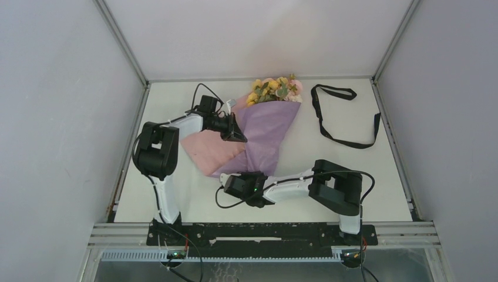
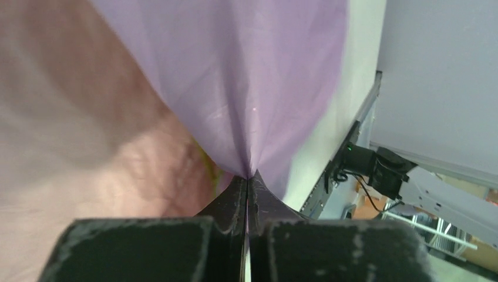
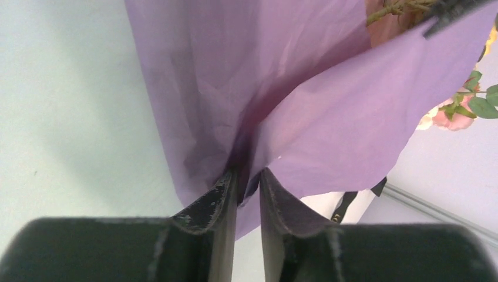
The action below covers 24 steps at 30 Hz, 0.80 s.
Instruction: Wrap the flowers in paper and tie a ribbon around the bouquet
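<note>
bouquet: lying mid worktop
flowers: at far end, in paper
ribbon: right of bouquet, apart
left gripper: fingers on paper's left edge
right gripper: at paper's near tip

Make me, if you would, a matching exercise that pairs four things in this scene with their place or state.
1 flowers
2 ribbon
3 left gripper
4 paper

A lying loose, apart from the paper
B shut on a fold of paper
C sticking out of the paper's far end
D lilac outside, with a pink flap on the left arm's side

Pairs: 1-C, 2-A, 3-B, 4-D
</note>
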{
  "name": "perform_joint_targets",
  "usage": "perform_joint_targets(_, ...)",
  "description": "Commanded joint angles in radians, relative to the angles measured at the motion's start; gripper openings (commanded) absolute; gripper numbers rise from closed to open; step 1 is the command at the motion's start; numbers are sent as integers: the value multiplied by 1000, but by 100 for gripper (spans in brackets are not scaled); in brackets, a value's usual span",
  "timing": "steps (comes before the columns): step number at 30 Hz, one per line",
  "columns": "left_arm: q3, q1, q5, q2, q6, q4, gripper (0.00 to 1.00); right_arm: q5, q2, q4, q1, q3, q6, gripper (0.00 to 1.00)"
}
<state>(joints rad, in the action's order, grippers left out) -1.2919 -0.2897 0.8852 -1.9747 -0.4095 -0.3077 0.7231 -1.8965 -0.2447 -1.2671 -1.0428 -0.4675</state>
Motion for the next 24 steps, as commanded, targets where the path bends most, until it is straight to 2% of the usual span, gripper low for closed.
perform_joint_targets(1, -43, 37, -86, -54, 40, -12, 0, -20, 99, -118, -25, -31, 52, 32)
perform_joint_targets(7, -10, 37, -113, -95, 19, 7, 0, -205, 267, -276, -26, -31, 152, 45)
perform_joint_targets(12, 30, 35, -112, -81, 18, 47, 0, -540, 435, -318, 61, -26, 278, 46)
perform_joint_targets(15, 37, 35, -114, -83, 26, 45, 0, -747, 496, -198, 226, 13, 429, 44)
perform_joint_targets(17, 40, 35, -122, -88, 28, 45, 0, -893, 498, -63, 389, 43, 569, 39)
perform_joint_targets(19, 41, 35, -126, -91, 28, 42, 0, -954, 483, 65, 476, 78, 700, 32)
perform_joint_targets(21, 43, 34, -132, -91, 30, 40, 0, -963, 455, 175, 510, 117, 783, 27)
perform_joint_targets(24, 43, 35, -137, -83, 35, 35, 0, -967, 389, 233, 505, 127, 822, 23)
